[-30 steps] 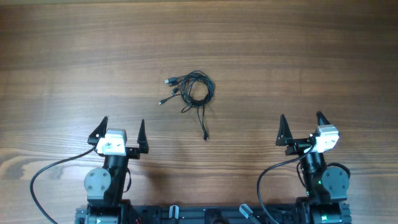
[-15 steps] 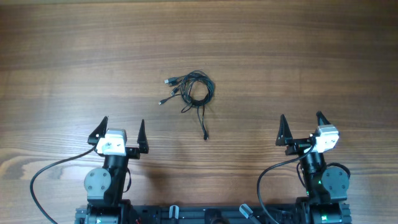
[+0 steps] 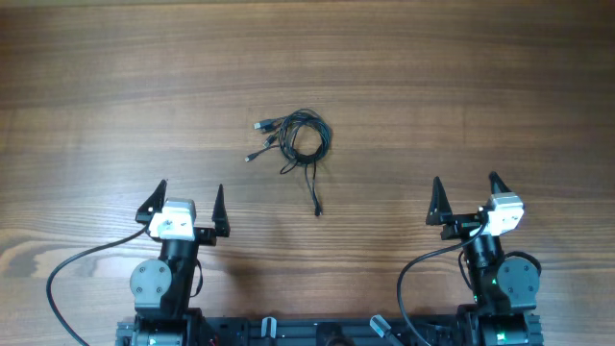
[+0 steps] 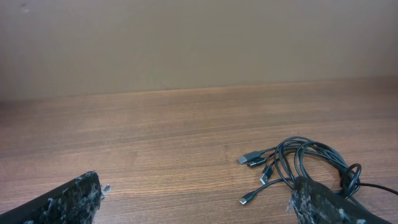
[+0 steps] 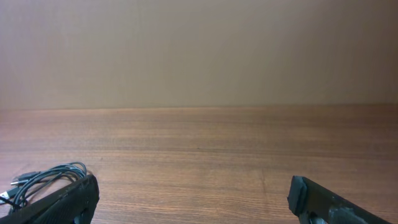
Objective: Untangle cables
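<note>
The wooden table (image 3: pixel 106 86) fills the view. The left arm (image 3: pixel 159 279) and right arm (image 3: pixel 504 279) sit folded low at its near edge. The left gripper (image 3: pixel 190 187) and right gripper (image 3: pixel 464 179) point across the wood, fingers spread wide, holding nothing. Nothing has shifted since a second ago. The cables (image 3: pixel 303 142) lie coiled in a tangle mid-table, well apart from both, with silvery plugs (image 3: pixel 259 127) poking out left.
</note>
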